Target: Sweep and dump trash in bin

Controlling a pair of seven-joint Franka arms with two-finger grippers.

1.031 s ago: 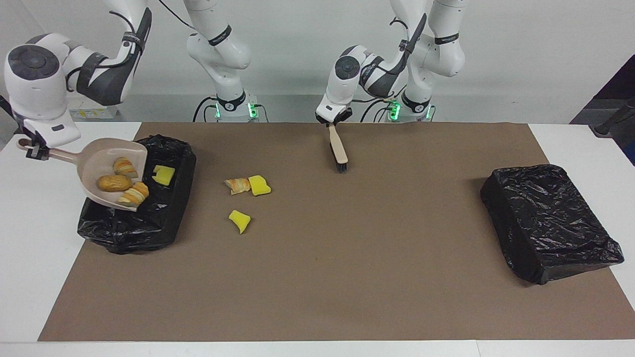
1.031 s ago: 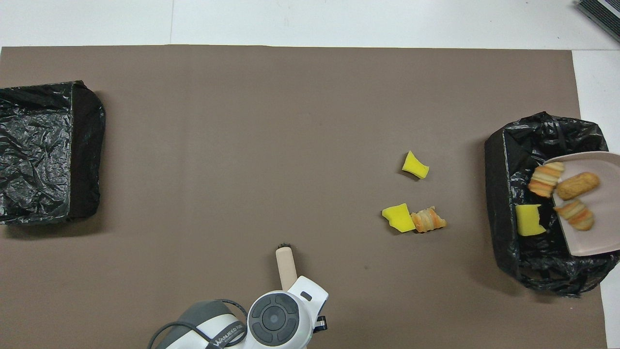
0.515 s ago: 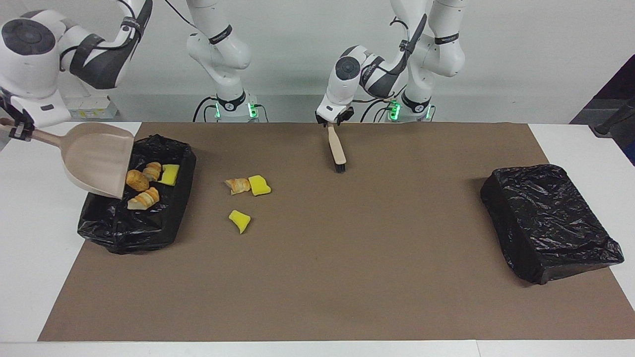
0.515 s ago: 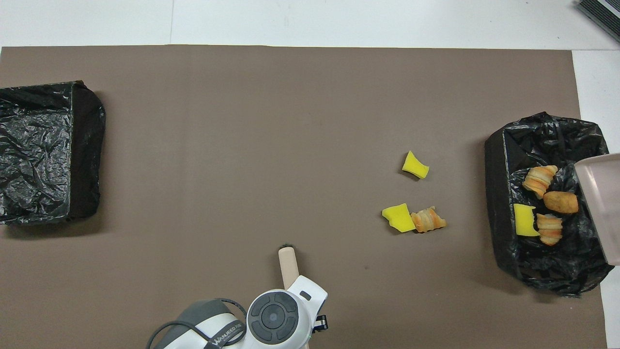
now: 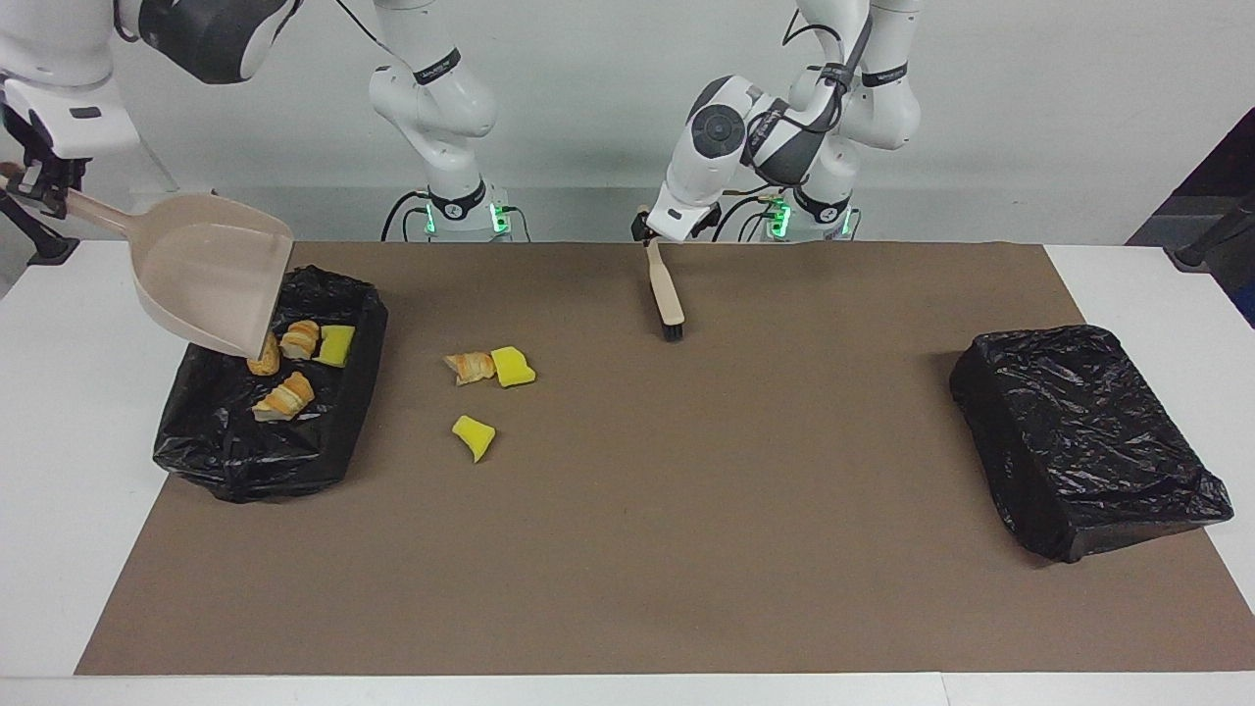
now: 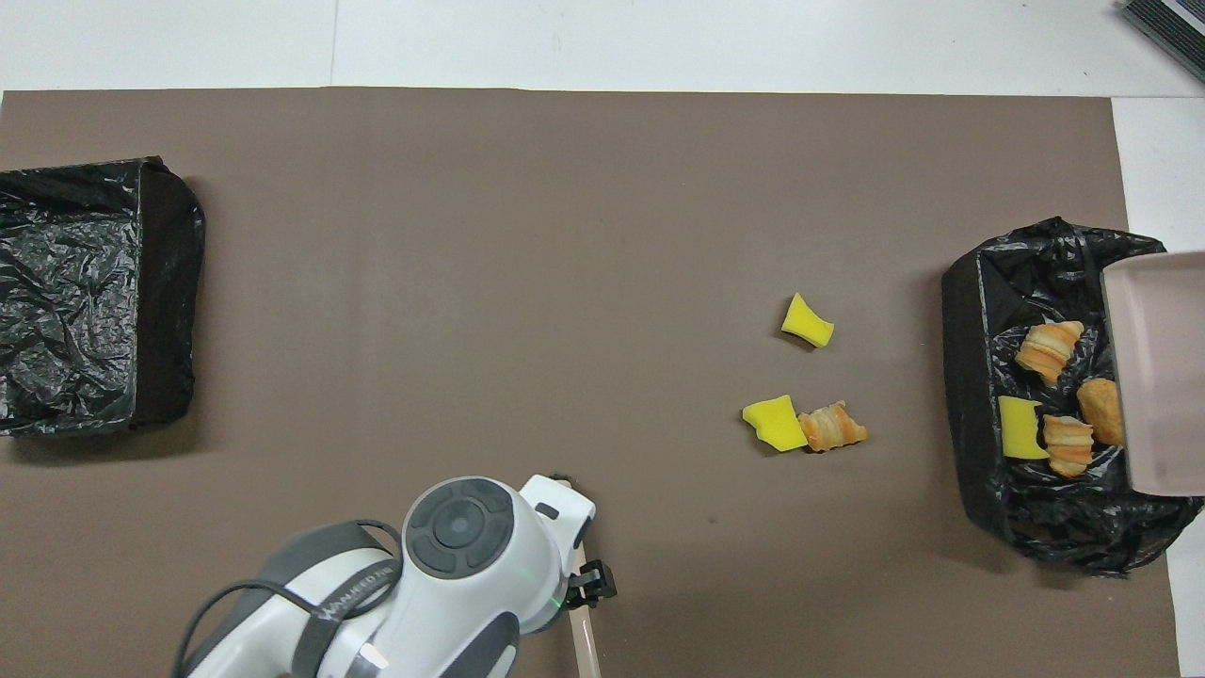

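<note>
Over the black-lined bin (image 5: pixel 324 456) at the right arm's end of the table, the right gripper (image 5: pixel 44 186) is up in the air, its fingers clenched on the handle of the beige dustpan (image 5: pixel 206 265). The pan is tipped steeply, lip down just above the bin's edge, and nothing shows in its scoop.

Four bits of the trash lie inside that bin: a croissant chunk (image 5: pixel 299 338), a second brown chunk (image 5: pixel 263 360) half hidden under the pan's lip, a third chunk (image 5: pixel 284 395) farther from the robots, and a yellow sponge piece (image 5: pixel 336 345). All sit well below the right gripper's fingers and apart from them.

Three more bits lie on the brown mat (image 5: pixel 686 549) beside the bin, toward the table's middle: a bread chunk (image 5: pixel 471 367) touching a yellow sponge (image 5: pixel 512 366), and another yellow piece (image 5: pixel 474 435) a little farther from the robots. Neither gripper is near these.

The left gripper (image 5: pixel 649 233) is above the handle end of the beige brush (image 5: pixel 670 299), whose bristles rest on the mat. From where I stand, I cannot tell whether its fingers are parted or gripping the handle.

A second black bin (image 5: pixel 1088 441) sits at the left arm's end.
</note>
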